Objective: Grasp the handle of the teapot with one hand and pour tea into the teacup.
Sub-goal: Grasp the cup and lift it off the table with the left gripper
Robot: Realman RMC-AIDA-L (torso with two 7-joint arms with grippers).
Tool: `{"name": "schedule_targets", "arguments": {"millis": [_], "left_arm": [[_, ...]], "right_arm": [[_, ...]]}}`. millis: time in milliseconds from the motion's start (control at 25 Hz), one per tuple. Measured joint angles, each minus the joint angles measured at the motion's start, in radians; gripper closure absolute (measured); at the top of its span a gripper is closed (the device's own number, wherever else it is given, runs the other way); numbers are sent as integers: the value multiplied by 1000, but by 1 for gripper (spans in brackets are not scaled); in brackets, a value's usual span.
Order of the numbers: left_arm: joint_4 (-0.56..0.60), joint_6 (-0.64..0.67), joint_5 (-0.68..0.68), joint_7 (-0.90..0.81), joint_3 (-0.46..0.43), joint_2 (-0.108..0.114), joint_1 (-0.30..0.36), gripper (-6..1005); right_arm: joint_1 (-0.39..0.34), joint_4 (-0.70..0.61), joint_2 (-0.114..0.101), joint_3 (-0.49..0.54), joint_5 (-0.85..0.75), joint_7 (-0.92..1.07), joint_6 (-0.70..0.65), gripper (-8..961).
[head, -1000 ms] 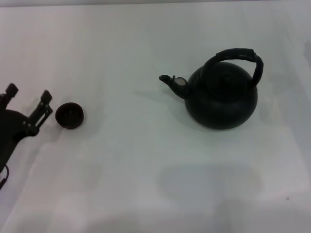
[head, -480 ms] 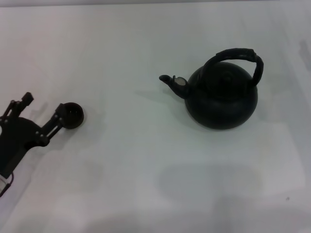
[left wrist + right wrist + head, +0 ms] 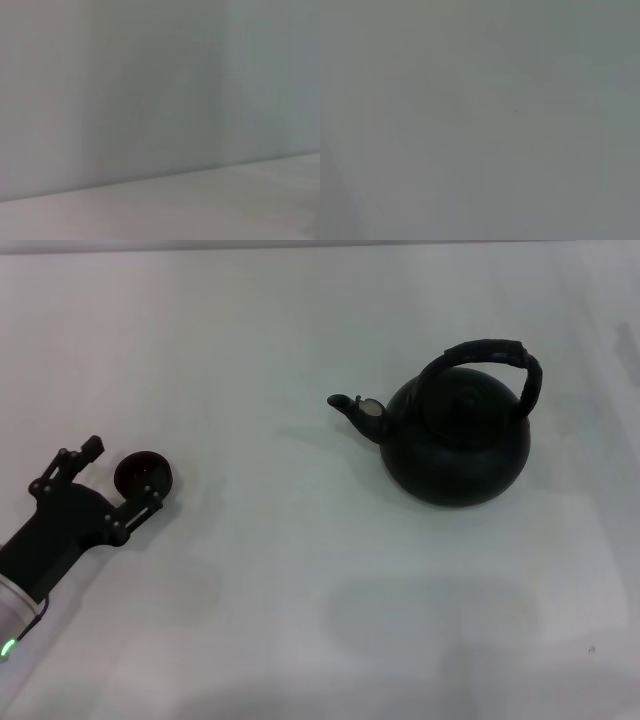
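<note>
Head view: spread across the whole frame, a plain white tabletop (image 3: 300, 600). Right of centre, in the upper half, a large round matte-black teapot (image 3: 457, 445) standing upright, its short spout (image 3: 358, 413) with a black tip and a pale spot farther back pointing toward the frame's left. Arching over the pot's top, a thick black ribbed handle (image 3: 497, 355), free of any gripper. Far off at middle left, well apart from the teapot, a tiny round dark brown-black handleless teacup (image 3: 143, 477), upright on the table. Reaching in from the lower left corner, the black left arm with its left gripper (image 3: 122, 477) at the cup: claw spread apart, one black finger (image 3: 80, 457) just to the cup's left and the other lying across the cup's lower right rim, so that the cup sits between them. Contact with the cup's wall not clear from this angle. A small green light glowing on the arm at the bottom left edge. Right arm nowhere in this frame.

Left wrist view: only a blurred pale grey wall above a lighter band of table surface (image 3: 200, 210) along the bottom; no fingers, cup or pot visible.

Right wrist view: only a flat grey blur; nothing recognisable, right gripper itself unseen.
</note>
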Motion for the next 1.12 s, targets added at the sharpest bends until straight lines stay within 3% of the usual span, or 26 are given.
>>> {"name": "schedule_targets", "arguments": {"millis": [1120], "left_arm": [[-3, 97, 45, 1, 0, -1, -42, 137]], "right_arm": [[0, -2, 0, 0, 0, -1, 0, 127]]}}
